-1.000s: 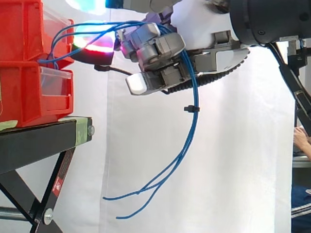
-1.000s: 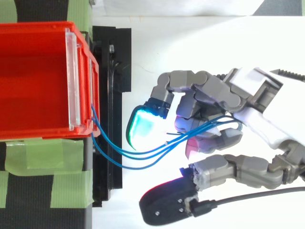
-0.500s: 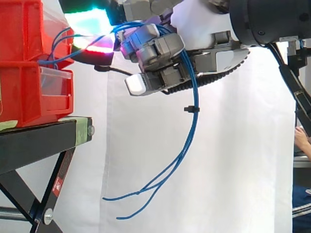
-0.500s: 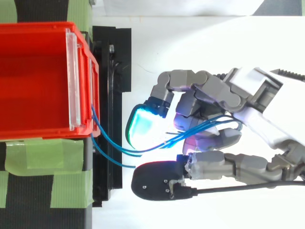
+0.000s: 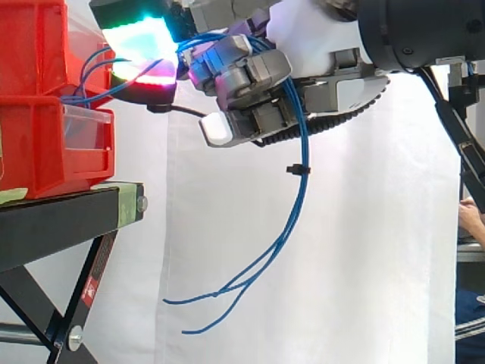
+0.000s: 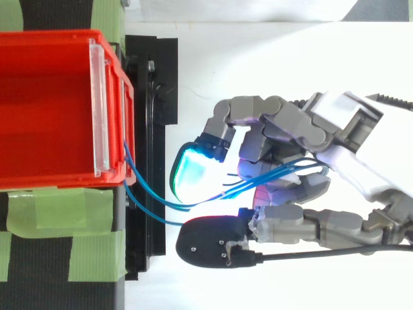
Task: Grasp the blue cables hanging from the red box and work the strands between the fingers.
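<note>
While curled round blue cables (image 5: pixel 297 163), robot hand (image 6: pixel 290 161), beside red box (image 6: pixel 45 110)

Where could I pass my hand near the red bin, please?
Free: inside the red bin, and the white surface above the hand in the top view. Crowded: the gap between bin and hand, crossed by blue cables.

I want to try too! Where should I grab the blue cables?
Grip the blue cables just above the black tie, coming from the side away from the red box, as the hand does. There the strands hang bundled together; below, the loose ends spread.
</note>
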